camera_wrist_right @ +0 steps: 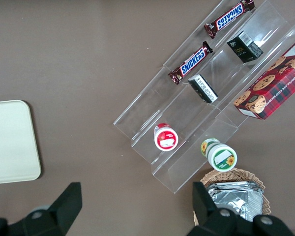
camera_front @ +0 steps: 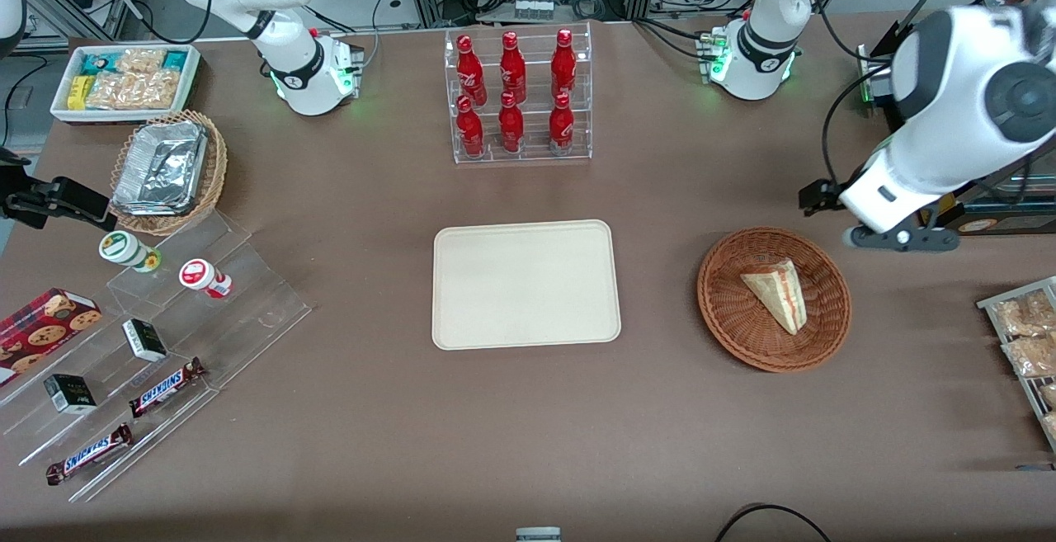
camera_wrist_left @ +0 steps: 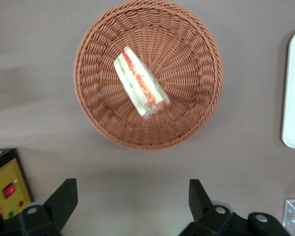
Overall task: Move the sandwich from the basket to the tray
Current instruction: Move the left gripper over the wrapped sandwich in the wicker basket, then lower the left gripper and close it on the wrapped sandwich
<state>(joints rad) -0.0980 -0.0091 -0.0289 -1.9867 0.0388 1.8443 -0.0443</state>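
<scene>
Gripper: fingers standing wide apart and holding nothing, pointing down at bare table just outside the basket rim. In the front view the working arm's white forearm is hanging tilted above the table at about one o'clock from the basket; the fingertips themselves appear hidden there, so height over the table is uncertain. The sandwich is lying on its side in the basket's middle, untouched. The tray is sitting at nine o'clock from the basket, well apart.
</scene>
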